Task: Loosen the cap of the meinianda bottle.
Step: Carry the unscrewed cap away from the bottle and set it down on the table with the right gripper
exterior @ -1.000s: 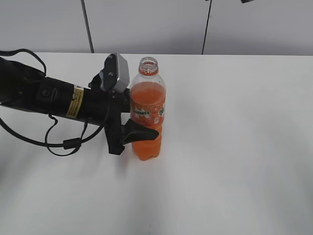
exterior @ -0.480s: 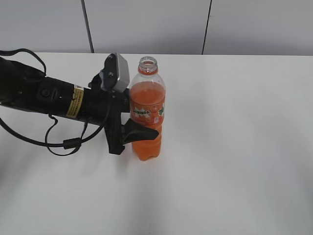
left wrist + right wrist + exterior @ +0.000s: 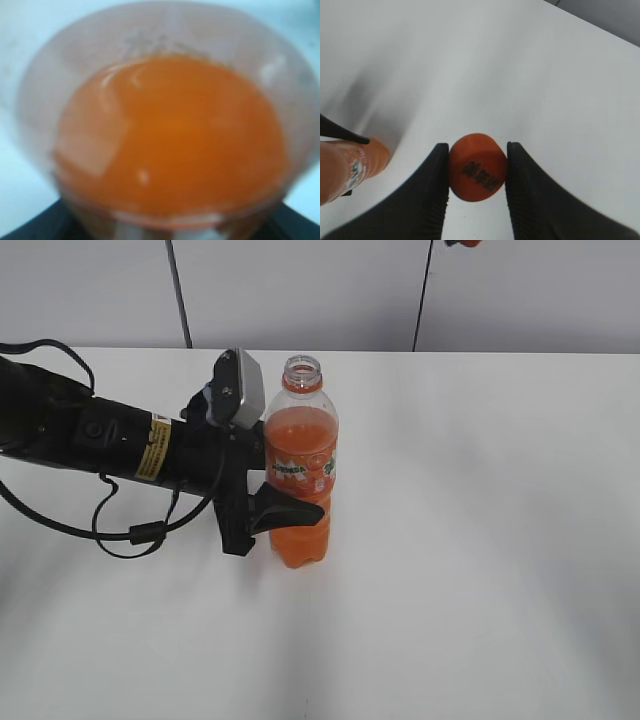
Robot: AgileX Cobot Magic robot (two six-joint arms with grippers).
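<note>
The bottle (image 3: 300, 475) stands upright on the white counter (image 3: 480, 540), a little left of centre in the exterior view, and its mouth at 12 o'clock is bare: only the orange neck ring is left under the open rim. The cap (image 3: 477, 167) is off and away from the bottle. It sits between the two dark fingers of the right claw (image 3: 477, 172), which is clenched on it, printed top facing the wrist camera. That claw hangs high above the counter, with the bottle showing low at about 8 o'clock in its own view. In the exterior view only a small orange speck shows at the top edge, at about 1 o'clock from the bottle; it is probably the cap.

The left claw (image 3: 285, 508) comes in from 9 o'clock and grasps the bottle around its lower body, just under the label; one dark finger (image 3: 290, 511) wraps across the front. Its wrist camera is pressed so close that it shows the orange drink as a blurred round shape in clear plastic, with white counter around it.

Judging by this, loosening is done and more: the cap is fully unscrewed and lifted clear. What may remain is setting the cap down and letting go of the bottle without tipping it, since it is open and nearly full.
</note>
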